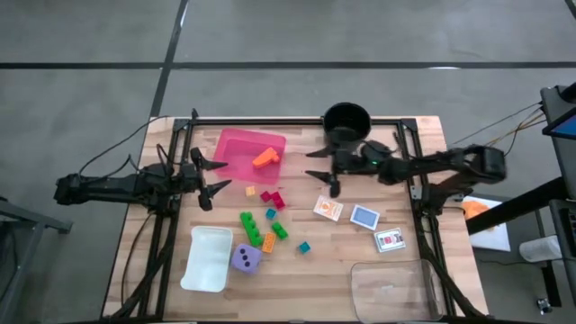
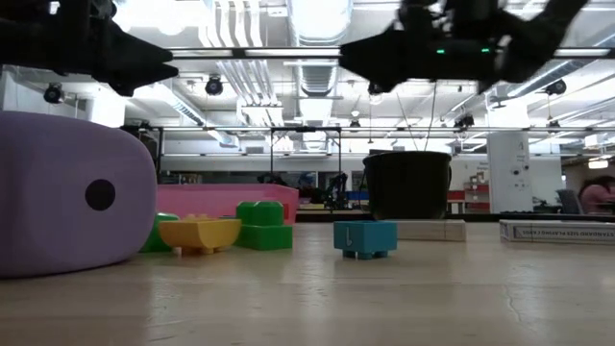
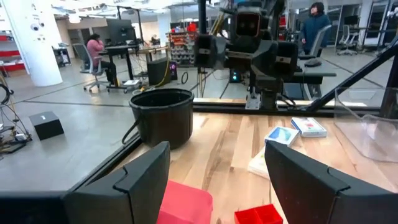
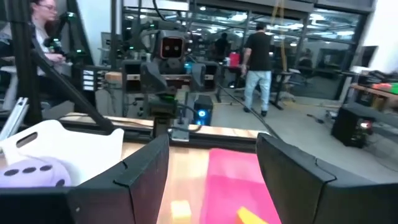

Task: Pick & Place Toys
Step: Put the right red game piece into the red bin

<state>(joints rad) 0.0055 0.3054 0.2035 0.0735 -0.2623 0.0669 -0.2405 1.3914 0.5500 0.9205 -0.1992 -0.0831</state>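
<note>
My left gripper (image 1: 212,176) stands open at the pink tray's (image 1: 241,144) left edge, nothing between its fingers. My right gripper (image 1: 322,167) hangs open above the table, right of the tray and just near of the black pot (image 1: 346,120). It is empty too. An orange brick (image 1: 265,158) lies in the tray. Red (image 1: 271,197), green (image 1: 249,222), orange (image 1: 268,241) and teal (image 1: 304,247) bricks lie loose on the wood. The purple die (image 1: 246,259) sits by them. Orange (image 1: 328,209), blue (image 1: 364,217) and white-red (image 1: 389,239) cards lie flat to the right.
A white container (image 1: 208,259) lies at the near left, beside the die. A clear plastic container (image 1: 392,288) sits at the near right. A black frame rail (image 1: 297,120) borders the table. People show in the room beyond (image 4: 258,59).
</note>
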